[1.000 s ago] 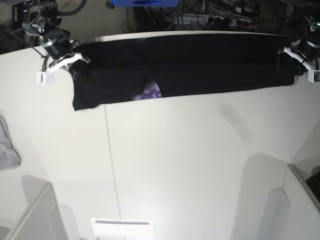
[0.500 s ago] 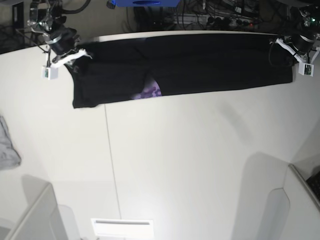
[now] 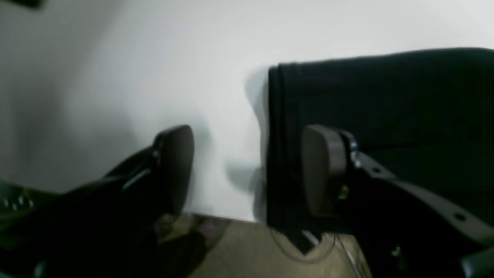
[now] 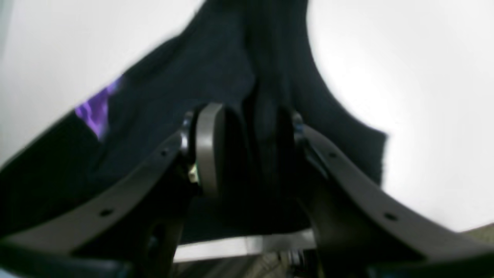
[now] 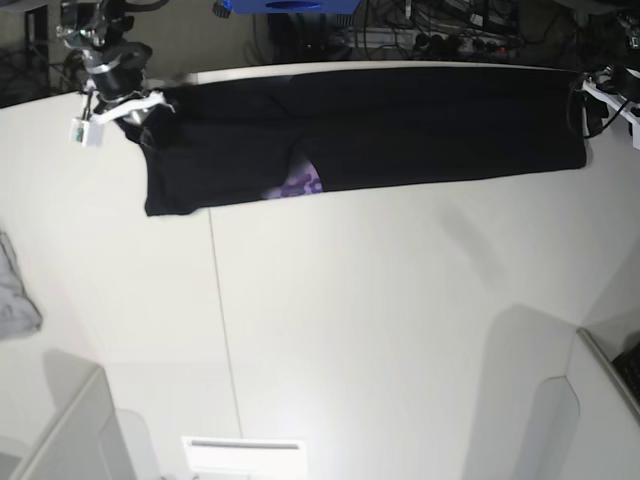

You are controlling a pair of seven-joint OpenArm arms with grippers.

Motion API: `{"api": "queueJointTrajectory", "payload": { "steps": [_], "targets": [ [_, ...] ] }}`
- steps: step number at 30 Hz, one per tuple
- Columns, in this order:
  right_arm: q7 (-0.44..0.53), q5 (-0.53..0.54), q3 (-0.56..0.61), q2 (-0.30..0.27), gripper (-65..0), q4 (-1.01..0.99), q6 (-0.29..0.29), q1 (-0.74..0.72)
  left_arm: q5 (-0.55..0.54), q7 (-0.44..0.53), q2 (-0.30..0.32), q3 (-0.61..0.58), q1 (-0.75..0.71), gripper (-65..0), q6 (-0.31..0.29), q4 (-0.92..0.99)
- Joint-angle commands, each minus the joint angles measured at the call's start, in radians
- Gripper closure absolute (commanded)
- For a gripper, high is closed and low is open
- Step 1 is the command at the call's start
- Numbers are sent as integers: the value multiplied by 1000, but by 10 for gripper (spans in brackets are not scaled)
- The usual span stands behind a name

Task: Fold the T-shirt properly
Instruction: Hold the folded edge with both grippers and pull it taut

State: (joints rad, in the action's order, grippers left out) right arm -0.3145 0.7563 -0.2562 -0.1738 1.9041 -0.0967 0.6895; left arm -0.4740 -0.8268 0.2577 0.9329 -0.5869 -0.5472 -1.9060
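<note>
The black T-shirt (image 5: 400,130) lies as a long folded band along the table's far edge, with a bit of purple print (image 5: 300,185) showing at its near hem. My left gripper (image 5: 592,105) is at the band's right end. In the left wrist view it (image 3: 247,170) is open, one finger (image 3: 322,170) over the T-shirt (image 3: 386,96) and the other over bare table. My right gripper (image 5: 135,108) is at the band's left end. Its jaws (image 4: 247,143) stand apart, with a ridge of the T-shirt (image 4: 216,77) still between them.
A small grey cloth (image 5: 15,290) lies at the white table's (image 5: 400,320) left edge. White box walls rise at the near left (image 5: 70,430) and near right (image 5: 590,400). Cables and gear crowd the floor behind the far edge.
Both grippers were shut on the band's ends and have opened. Both arms have drawn back toward the far edge. The T-shirt has stayed where it lay.
</note>
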Motion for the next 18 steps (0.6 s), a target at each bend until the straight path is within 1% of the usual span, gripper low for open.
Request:
{"api": "queueJointTrajectory", "payload": {
  "steps": [1, 2, 3, 4, 5, 6, 8, 11, 15, 18],
  "targets": [
    [58, 9, 1, -10, -167, 16, -44, 6, -36, 19, 12, 7, -6, -415, 0, -19],
    [87, 9, 4, -10, -134, 15, -87, 6, -62, 19, 13, 4, -6, -380, 0, -16],
    [87, 9, 16, -11, -87, 15, -136, 2, -82, 19, 13, 2, -5, -311, 0, -16],
    [77, 2, 28, -14, -32, 15, -176, -14, -96, 19, 12, 1, -2, -216, 0, -14],
    [61, -10, 34, -20, 0, 15, -193, -37, -101, 19, 12, -7, 8, -114, 3, -13],
    [27, -30, 42, -20, 0, 12, -194, -64, -99, 17, 12, -27, 25, 0, 6, -11],
    [-54, -68, 59, -19, 0, -22, -194, -139, -70, 17, 10, -62, 49, 0, 8, 18],
    [-119, -85, 54, -8, 0, -104, -194, -244, 19, 22, -13, -111, 104, 0, 8, 87],
    [-125, -90, 51, -8, 0, -219, -194, -357, 168, 25, -54, -147, 180, 0, 3, 178],
    [-125, -90, 51, -34, 0, -317, -194, -419, 234, 27, -67, -176, 222, 0, 3, 228]
  ]
}}
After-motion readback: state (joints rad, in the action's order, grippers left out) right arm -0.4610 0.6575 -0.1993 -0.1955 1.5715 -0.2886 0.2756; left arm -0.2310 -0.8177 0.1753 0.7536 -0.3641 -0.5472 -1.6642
